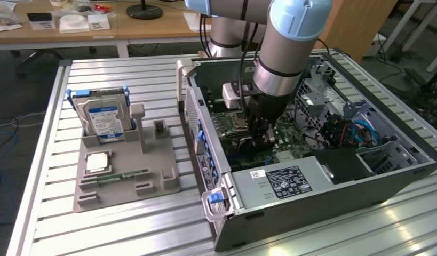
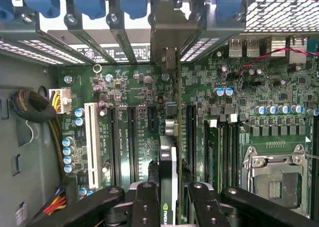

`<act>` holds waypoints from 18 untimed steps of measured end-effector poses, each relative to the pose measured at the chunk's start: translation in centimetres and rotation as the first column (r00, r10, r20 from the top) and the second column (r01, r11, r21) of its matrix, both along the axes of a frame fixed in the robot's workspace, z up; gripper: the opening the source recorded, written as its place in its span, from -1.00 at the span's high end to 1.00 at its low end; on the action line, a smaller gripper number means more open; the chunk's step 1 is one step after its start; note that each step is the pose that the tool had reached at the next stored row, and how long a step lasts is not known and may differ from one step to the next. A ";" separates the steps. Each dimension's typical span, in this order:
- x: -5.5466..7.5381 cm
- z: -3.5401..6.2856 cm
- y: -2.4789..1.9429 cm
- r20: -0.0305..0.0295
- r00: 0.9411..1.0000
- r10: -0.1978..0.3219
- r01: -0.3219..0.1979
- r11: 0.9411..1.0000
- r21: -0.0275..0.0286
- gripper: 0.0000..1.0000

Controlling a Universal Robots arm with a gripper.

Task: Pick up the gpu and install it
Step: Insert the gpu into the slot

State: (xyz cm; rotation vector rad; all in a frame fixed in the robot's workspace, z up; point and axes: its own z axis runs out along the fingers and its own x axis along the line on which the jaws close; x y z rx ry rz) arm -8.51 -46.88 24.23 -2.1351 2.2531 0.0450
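While hanging low inside the open computer case point(image 1: 325, 213), clenches the pincer point(image 2: 172, 199) on the gpu point(image 2: 168, 162), with one black finger point(image 2: 145, 202) on each flat side of the card. Holds the gpu on edge over the green motherboard point(image 2: 124, 87), among the long black expansion slots, running toward the rear wall of the case. Carries its silvery bracket point(image 2: 172, 32) right at the row of rear slot openings, beside the blue clips point(image 2: 89, 0). Cannot tell whether seated in a slot or just above one. Keeps the processor socket point(image 2: 274, 177) well apart from the card. In the exterior view, sits over the middle of the board, near the labelled power supply point(image 1: 282, 181). Has, on the slatted surface point(image 1: 133, 229) at the exterior view's left of the case, a grey holder point(image 1: 122, 189) with a hard drive point(image 1: 104, 120) standing upright and a green memory stick point(image 1: 126, 175) lying flat.
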 end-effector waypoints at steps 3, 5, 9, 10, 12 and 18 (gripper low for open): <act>0.0 -0.01 0.00 0.000 1.000 0.000 0.000 1.000 0.000 0.47; 0.0 -0.02 0.00 0.000 1.000 0.000 0.000 1.000 0.000 0.47; 0.0 -0.02 0.00 0.000 1.000 0.000 0.000 1.000 0.000 0.47; 0.0 -0.01 0.00 0.000 1.000 0.000 0.000 1.000 0.000 0.47; 0.1 -0.01 0.00 0.000 1.000 0.000 0.000 1.000 0.000 0.47; 0.1 0.00 0.00 0.000 1.000 0.000 0.000 1.000 0.000 0.47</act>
